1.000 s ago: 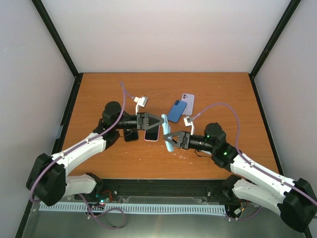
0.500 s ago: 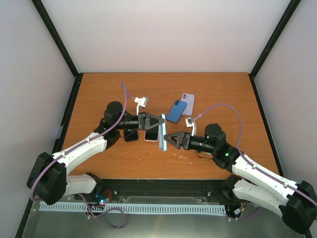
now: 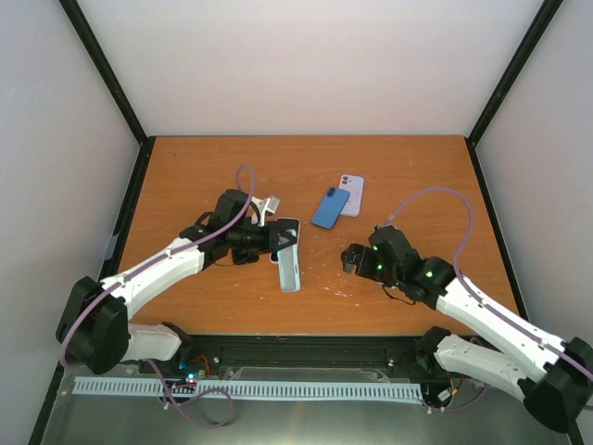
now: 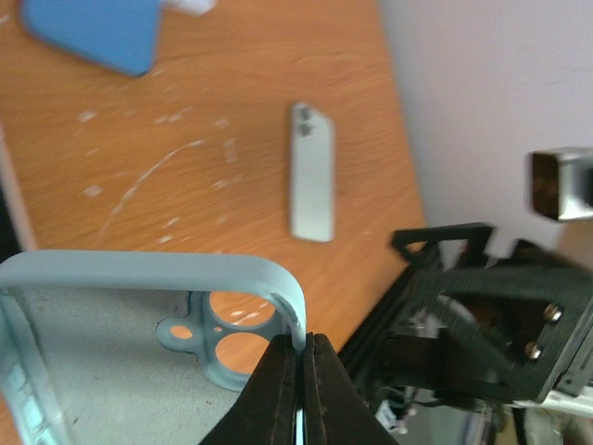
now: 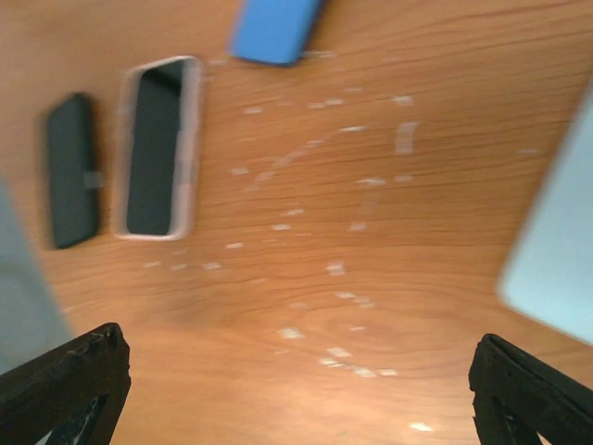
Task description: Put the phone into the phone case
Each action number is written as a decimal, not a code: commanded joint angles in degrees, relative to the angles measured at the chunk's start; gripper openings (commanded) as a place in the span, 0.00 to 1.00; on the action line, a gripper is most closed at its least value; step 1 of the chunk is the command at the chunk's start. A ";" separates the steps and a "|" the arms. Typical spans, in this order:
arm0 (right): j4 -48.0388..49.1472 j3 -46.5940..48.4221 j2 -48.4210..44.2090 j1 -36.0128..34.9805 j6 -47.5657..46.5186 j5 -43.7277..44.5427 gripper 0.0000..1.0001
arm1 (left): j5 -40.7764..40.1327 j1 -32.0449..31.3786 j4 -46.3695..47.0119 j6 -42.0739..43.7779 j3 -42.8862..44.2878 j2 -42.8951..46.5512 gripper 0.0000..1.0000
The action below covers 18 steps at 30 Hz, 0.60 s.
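Case (image 4: 148,269) has been passed from the right gripper (image 3: 352,257), now opened and drawn back, to the left gripper (image 4: 298,371), clamped on its rim, leaving the phone (image 5: 157,148) unfitted.

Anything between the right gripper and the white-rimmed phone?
Nothing visible. Only bare table lies between the open right gripper and the phone; the case, pinched in the left gripper, is off to one side.

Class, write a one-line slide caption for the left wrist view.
Left gripper shut on the rim of a pale blue phone case, scuffed wooden table beyond.
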<state>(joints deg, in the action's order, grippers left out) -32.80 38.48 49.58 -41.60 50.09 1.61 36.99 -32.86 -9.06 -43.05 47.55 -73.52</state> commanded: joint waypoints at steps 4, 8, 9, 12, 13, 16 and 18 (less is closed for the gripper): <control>-13.05 2.24 9.15 7.47 -4.84 16.19 0.97 | -11.72 -1.56 -14.75 4.42 0.55 -2.56 0.00; -8.59 0.23 13.73 14.38 -8.02 15.67 0.97 | -13.89 -2.00 -16.43 4.78 -0.56 -4.63 0.01; -7.31 0.04 14.99 15.69 -8.51 14.65 0.97 | -14.15 -2.09 -16.65 4.90 -0.80 -5.30 0.01; -3.51 0.01 18.59 17.69 -9.01 12.35 0.97 | -14.65 -2.20 -16.00 4.90 -1.82 -7.01 0.02; -2.44 0.14 19.75 17.94 -8.71 11.76 0.97 | -14.78 -2.21 -15.56 4.84 -2.02 -7.59 0.03; 0.06 0.49 23.34 18.29 -7.19 11.10 0.97 | -14.67 -2.21 -14.01 4.55 -2.58 -9.40 0.03; 0.85 0.80 25.81 18.67 -6.24 11.35 0.97 | -14.15 -2.21 -12.59 4.27 -3.12 -10.44 0.04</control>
<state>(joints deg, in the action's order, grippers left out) -36.03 38.98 72.07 -23.83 42.68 12.86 23.46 -34.30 -22.87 -39.51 45.45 -82.19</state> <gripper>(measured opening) 0.973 0.038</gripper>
